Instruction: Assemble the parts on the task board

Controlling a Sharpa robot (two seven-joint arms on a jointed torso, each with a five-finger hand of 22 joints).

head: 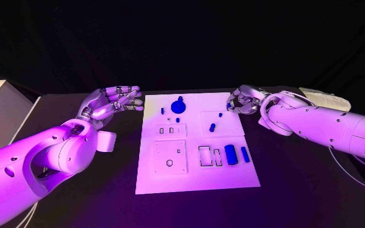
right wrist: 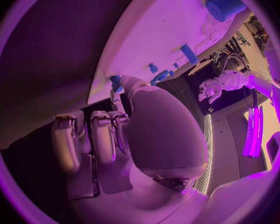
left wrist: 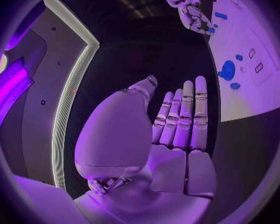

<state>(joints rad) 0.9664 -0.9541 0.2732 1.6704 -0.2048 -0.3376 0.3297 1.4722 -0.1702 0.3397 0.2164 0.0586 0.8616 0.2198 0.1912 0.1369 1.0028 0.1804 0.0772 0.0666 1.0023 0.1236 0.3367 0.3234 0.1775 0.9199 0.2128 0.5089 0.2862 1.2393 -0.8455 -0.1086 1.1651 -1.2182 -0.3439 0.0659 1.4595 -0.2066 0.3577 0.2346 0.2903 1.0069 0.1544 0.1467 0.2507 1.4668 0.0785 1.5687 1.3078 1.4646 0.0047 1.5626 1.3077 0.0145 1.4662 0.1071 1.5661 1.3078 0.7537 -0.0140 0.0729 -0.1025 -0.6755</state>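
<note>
The white task board (head: 196, 178) lies in the middle of the black table. On it are a round blue part (head: 178, 106), a blue cylinder (head: 230, 154), a blue bar (head: 245, 154) and several small blue pieces. My right hand (head: 243, 101) is at the board's far right corner, fingers curled, and pinches a small blue part (head: 230, 104) at its fingertips; the right wrist view shows that part (right wrist: 117, 82) at the thumb tip. My left hand (head: 114, 101) hovers just left of the board's far left corner, fingers straight and apart (left wrist: 180, 119), holding nothing.
A pale box (head: 11, 109) stands at the table's left edge. A white sheet (head: 325, 100) lies at the back right behind my right arm. The board has rectangular recesses (head: 170, 157) in its near half.
</note>
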